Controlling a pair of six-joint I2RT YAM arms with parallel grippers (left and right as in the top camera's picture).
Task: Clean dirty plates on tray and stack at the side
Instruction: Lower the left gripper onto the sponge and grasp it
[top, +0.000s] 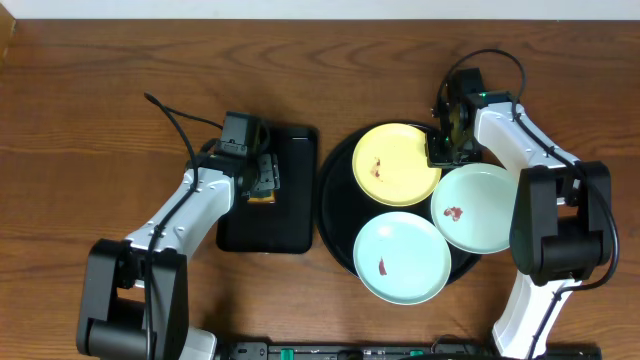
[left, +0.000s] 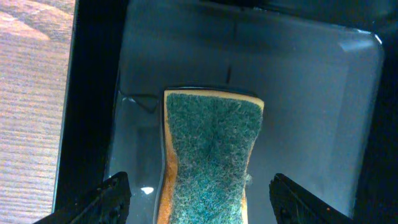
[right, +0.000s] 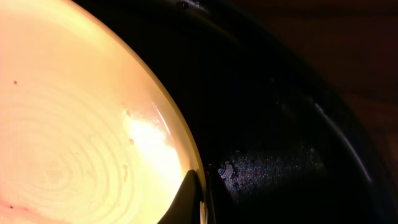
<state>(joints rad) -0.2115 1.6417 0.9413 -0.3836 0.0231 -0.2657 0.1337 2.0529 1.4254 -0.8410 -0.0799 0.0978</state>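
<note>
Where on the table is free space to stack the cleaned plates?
Bare table: the far left corner and the strip behind the rectangular tray. The round tray is crowded with three plates.

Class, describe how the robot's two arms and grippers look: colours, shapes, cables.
Both arms match: the left arm and right arm have white rounded shells between bulky black joints. A black cable loops over each wrist. The left gripper and right gripper are black, with dark fingers.
</note>
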